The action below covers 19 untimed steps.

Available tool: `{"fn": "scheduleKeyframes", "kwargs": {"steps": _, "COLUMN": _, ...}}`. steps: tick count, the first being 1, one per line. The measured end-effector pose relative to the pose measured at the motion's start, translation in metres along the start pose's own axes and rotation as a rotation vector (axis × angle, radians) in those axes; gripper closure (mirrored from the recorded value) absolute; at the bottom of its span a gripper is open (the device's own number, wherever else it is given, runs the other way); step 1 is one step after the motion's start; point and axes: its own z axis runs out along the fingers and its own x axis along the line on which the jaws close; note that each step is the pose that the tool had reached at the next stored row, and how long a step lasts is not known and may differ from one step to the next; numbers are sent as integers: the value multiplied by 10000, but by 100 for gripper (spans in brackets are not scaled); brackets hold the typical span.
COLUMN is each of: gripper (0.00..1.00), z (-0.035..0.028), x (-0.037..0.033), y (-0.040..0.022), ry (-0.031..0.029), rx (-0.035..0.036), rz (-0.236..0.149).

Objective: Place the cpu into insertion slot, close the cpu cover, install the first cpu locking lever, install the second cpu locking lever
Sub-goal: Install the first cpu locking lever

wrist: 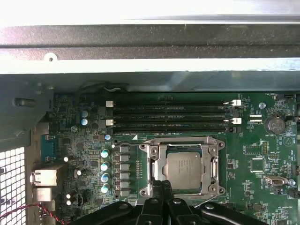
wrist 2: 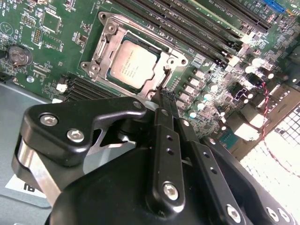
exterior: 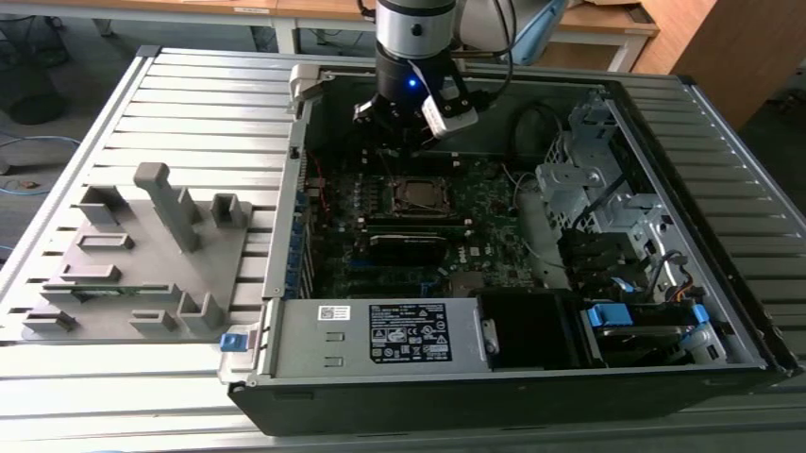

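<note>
On the motherboard (wrist: 253,140), within the silvery cpu cover (wrist: 156,164), dull grey cpu (wrist: 183,169); fingers (wrist: 157,194) pressed together.

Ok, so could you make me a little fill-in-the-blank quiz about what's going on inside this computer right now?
1. The chip sits on the ___ circuit board.
2. The silvery cover is ___, not open, lying flat around the chip.
3. The gripper has its two black fingers pressed ___.
4. In the exterior view, the grey stand sits outside the computer case, on that view's ___.

Missing words: green; closed; together; left.
</note>
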Motion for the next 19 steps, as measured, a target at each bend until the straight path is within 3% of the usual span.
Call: {"fn": "scheduleKeyframes", "kwargs": {"steps": 19, "gripper": 89, "z": -6, "x": 81, "y": -3, "ry": 1, "rx": 3, "rz": 0}}
